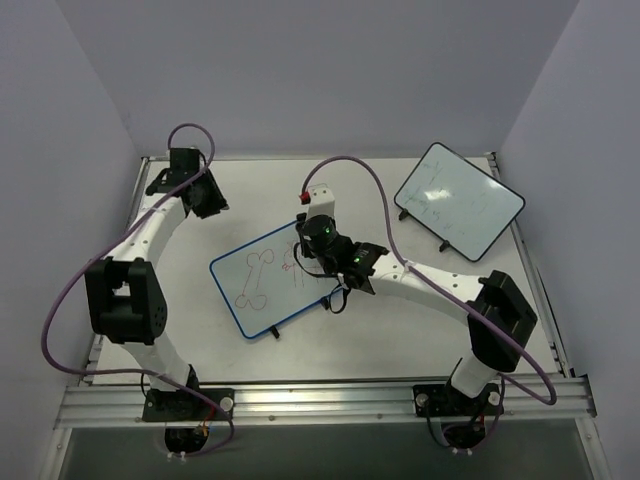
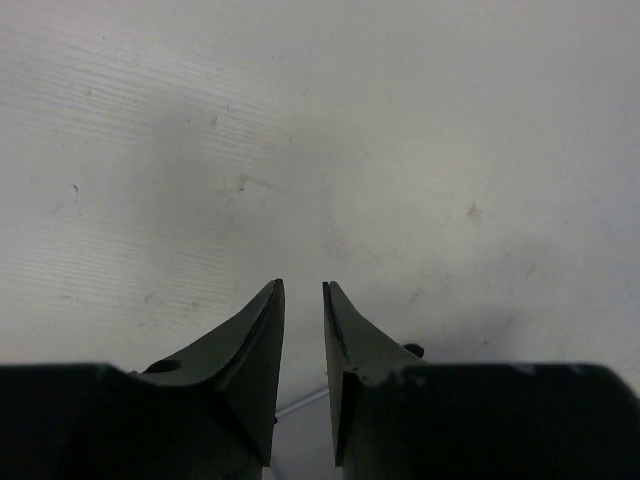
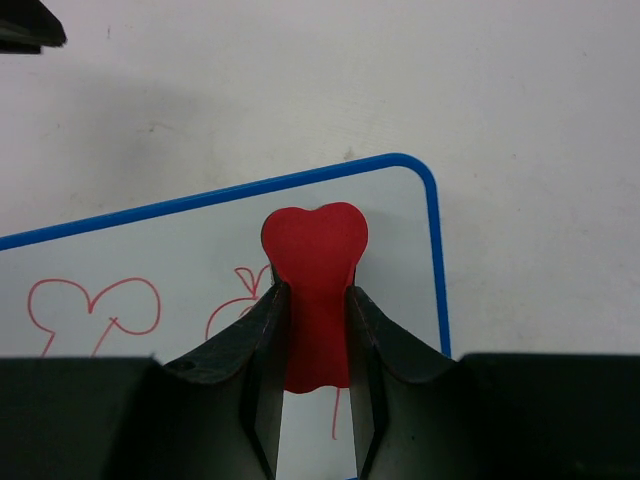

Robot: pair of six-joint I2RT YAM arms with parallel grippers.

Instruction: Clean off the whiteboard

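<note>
The whiteboard (image 1: 268, 298) has a blue frame and lies slanted at the table's middle, with red drawings of a bone and an apple on it. In the right wrist view its far right corner (image 3: 410, 215) shows. My right gripper (image 1: 305, 248) (image 3: 318, 290) is shut on a red heart-topped eraser (image 3: 315, 240), held over the board's right end, beside the apple drawing (image 3: 232, 305). My left gripper (image 1: 208, 202) (image 2: 303, 287) is at the back left over bare table. Its jaws are nearly together with nothing between them.
A black-framed whiteboard (image 1: 458, 200) with faint marks stands at the back right. White walls enclose the table. A metal rail (image 1: 320, 400) runs along the near edge.
</note>
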